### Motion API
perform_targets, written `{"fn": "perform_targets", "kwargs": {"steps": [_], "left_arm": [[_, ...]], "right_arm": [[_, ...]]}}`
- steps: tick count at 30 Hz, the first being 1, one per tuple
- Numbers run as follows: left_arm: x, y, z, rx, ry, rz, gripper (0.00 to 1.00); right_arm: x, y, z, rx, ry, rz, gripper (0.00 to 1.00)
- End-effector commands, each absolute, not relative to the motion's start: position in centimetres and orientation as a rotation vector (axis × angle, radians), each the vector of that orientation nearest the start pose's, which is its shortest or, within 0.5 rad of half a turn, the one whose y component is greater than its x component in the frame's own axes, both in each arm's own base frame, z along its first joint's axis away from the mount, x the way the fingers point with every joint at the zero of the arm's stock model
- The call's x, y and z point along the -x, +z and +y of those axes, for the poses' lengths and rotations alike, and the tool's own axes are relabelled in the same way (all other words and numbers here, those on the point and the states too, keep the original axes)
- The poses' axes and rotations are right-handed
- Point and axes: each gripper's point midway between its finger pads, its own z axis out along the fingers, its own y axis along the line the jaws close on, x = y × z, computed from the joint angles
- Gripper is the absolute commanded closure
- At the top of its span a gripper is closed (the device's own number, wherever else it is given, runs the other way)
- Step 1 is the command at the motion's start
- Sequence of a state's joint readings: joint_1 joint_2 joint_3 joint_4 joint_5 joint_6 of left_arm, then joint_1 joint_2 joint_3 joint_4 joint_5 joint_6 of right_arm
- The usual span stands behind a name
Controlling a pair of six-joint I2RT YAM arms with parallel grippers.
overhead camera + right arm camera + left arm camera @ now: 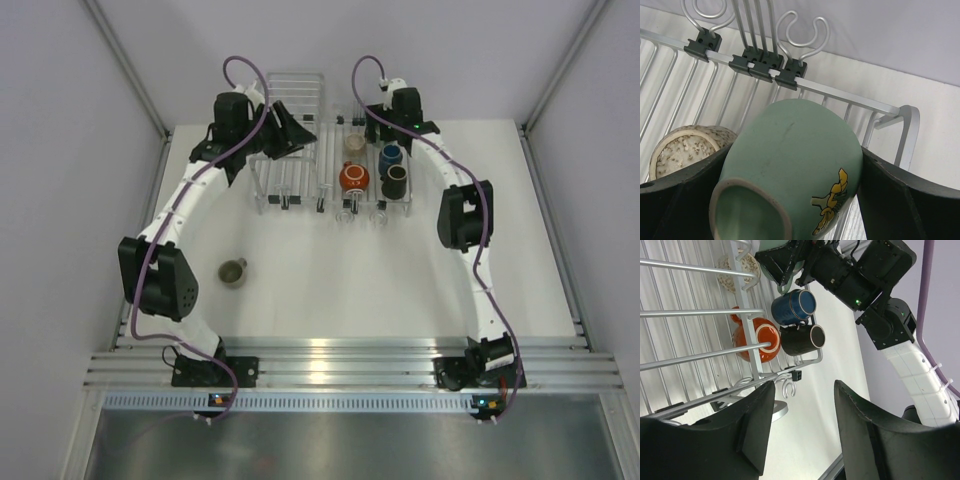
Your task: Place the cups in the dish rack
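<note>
Right jaws clamped on mint mug [790,160]; left jaws apart, empty. Risk: lowering mug may knock adjacent beige cup [684,147].

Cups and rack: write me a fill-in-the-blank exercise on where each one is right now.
1. The mint cup is held by the ___ arm.
2. The olive cup stands alone on the ___.
3. The beige cup, blue cup, orange cup and brown cup sit in the ___.
4. The left end effector is open and holds ___.
Missing words: right; table; rack; nothing.
</note>
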State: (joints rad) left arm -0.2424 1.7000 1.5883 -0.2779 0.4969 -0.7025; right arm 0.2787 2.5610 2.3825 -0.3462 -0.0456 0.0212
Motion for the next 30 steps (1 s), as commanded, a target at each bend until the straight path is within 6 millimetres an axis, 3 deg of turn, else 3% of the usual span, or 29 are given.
{"fn": "perform_targets", "kwargs": {"steps": [1, 7, 9, 25, 28, 30], "left_arm": [[-44.1, 32.5, -21.8, 0.086, -1.099, 1.997, 0.44], [-43.8, 33.0, -21.7, 0.082, -1.1, 1.988, 0.44], [-43.8, 32.9, -21.7, 0.083, -1.096, 1.989, 0.44], [-43.7, 33.3, -21.5, 0.08, -1.085, 1.976, 0.43], [-43.8, 33.1, -21.5, 0.082, -1.078, 1.98, 0.43], [-43.9, 33.2, -21.4, 0.082, -1.071, 1.975, 0.43]], "right_arm": [[-64.1, 10.3, 17.6, 0.257, 0.172, 2.19, 0.33], [-64.2, 10.7, 17.8, 0.256, 0.176, 2.178, 0.23], [-64.3, 10.9, 17.4, 0.242, 0.151, 2.175, 0.01], [-64.9, 11.9, 17.4, 0.227, 0.148, 2.128, 0.01], [-65.1, 12.5, 17.3, 0.208, 0.152, 2.102, 0.01], [-65.4, 14.1, 17.4, 0.195, 0.164, 2.058, 0.01]]}}
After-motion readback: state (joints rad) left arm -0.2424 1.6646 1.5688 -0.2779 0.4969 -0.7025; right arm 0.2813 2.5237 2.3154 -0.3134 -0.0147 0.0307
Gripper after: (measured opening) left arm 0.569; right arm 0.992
